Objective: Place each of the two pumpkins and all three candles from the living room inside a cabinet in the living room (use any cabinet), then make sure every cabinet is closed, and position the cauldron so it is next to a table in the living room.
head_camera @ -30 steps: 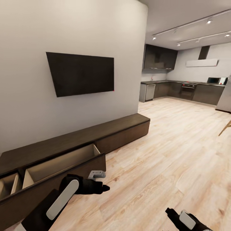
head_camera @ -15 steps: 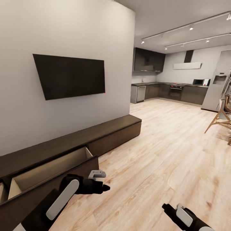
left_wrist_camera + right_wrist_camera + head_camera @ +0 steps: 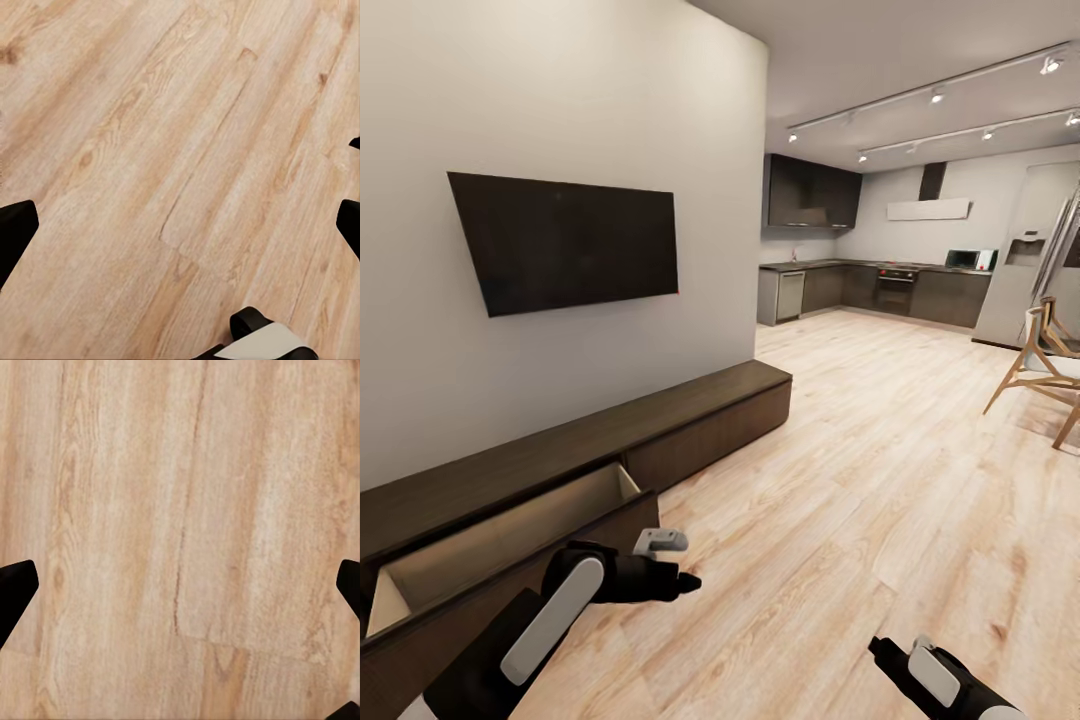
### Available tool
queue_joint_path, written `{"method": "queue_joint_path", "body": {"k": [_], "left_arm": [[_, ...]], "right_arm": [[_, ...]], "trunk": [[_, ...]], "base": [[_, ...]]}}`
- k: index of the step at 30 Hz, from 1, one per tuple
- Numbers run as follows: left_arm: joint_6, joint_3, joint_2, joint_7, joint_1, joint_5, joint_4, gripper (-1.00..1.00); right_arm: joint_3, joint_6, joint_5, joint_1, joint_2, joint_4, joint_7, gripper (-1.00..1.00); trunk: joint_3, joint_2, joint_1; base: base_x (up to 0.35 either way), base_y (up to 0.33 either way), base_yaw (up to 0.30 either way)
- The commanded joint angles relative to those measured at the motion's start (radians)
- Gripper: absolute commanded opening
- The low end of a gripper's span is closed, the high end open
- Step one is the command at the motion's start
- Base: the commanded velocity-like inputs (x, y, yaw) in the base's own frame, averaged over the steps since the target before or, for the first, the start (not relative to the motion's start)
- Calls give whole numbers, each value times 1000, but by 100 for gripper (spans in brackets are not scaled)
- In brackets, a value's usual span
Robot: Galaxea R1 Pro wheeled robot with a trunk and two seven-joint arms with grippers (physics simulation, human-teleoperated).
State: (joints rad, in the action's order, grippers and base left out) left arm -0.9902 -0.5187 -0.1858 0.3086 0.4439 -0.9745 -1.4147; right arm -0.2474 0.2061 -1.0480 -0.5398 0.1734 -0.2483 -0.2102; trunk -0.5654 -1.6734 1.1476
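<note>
One drawer of the cabinet (image 3: 690, 425) along the left wall stands pulled out, pale inside. Both grippers hang over the wood floor (image 3: 880, 470): left gripper (image 3: 682, 580) and right gripper (image 3: 180, 585) have their jaws spread wide, holding nothing.

Pale plank floor (image 3: 880, 470) is stretching toward the kitchen (image 3: 880, 290) at one o'clock, where track lights (image 3: 935, 97) are glowing. A dark television (image 3: 565, 240) is hanging on the white wall (image 3: 560, 90) at eleven o'clock. A wooden chair (image 3: 1040, 365) is standing at three o'clock.
</note>
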Motion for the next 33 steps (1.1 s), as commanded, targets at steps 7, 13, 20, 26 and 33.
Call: {"method": "queue_joint_path", "body": {"k": [7, 13, 20, 26, 33], "left_arm": [[-1, 4, -8, 9, 1, -10, -13, 100], [-1, 1, -9, 9, 1, -11, -14, 100], [-1, 3, -12, 9, 1, -11, -21, 100], [-1, 3, -12, 9, 1, -11, -23, 100], [-1, 1, -12, 9, 1, -12, -29, 100]], "right_arm": [[-7, 3, -5, 0, 1, -2, -6, 100], [-7, 2, -3, 0, 1, 1, -2, 100], [-7, 1, -4, 0, 0, 5, -2, 100], [-7, 0, -5, 0, 0, 10, 1, 100], [-7, -2, -7, 0, 0, 12, 2, 100]], "trunk": [[0, -1, 0], [0, -1, 0], [0, -1, 0], [5, -1, 0], [14, -1, 0]], "base": [[164, 99, -211], [198, 211, -125], [175, 155, -4], [175, 78, -109], [35, 7, -208]]}}
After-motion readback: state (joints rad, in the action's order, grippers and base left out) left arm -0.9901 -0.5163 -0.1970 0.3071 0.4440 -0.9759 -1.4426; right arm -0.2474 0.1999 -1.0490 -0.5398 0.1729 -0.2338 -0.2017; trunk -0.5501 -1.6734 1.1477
